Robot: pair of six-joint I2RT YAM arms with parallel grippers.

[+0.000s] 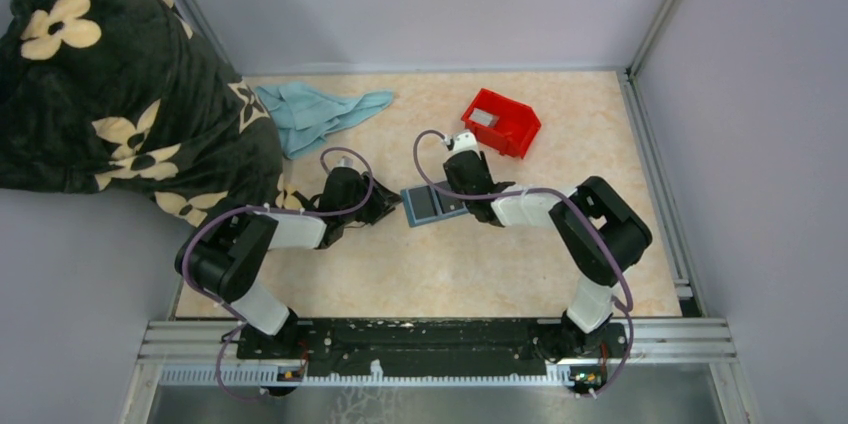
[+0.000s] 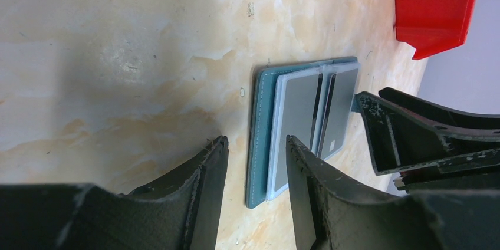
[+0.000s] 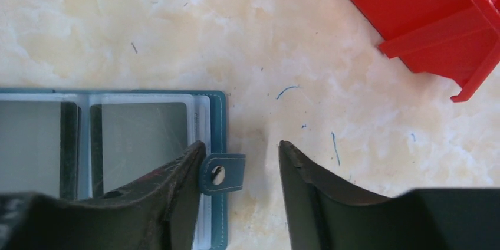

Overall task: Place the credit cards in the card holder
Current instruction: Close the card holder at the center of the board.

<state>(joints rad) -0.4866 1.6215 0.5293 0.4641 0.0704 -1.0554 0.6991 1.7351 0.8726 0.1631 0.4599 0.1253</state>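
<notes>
One teal card holder [image 1: 425, 206] lies open on the bench [image 1: 450, 274] between two claws, two grey credit cards [image 2: 298, 120] showing in its sleeves and a third grey piece [image 1: 483, 117], seemingly another card, in the lone red bin [image 1: 515, 132]. The left claw [image 2: 255, 144] gapes empty beside the holder; the right claw [image 3: 242, 153], jaws apart, straddles the snap tab [image 3: 221, 173] without pinching it. Loading looks nearly done, and the next move likely calls for closing the holder.

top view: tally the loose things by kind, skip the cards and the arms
bin: 1
wallet: 1
cloth: 1
blanket: 1
total: 4
</notes>
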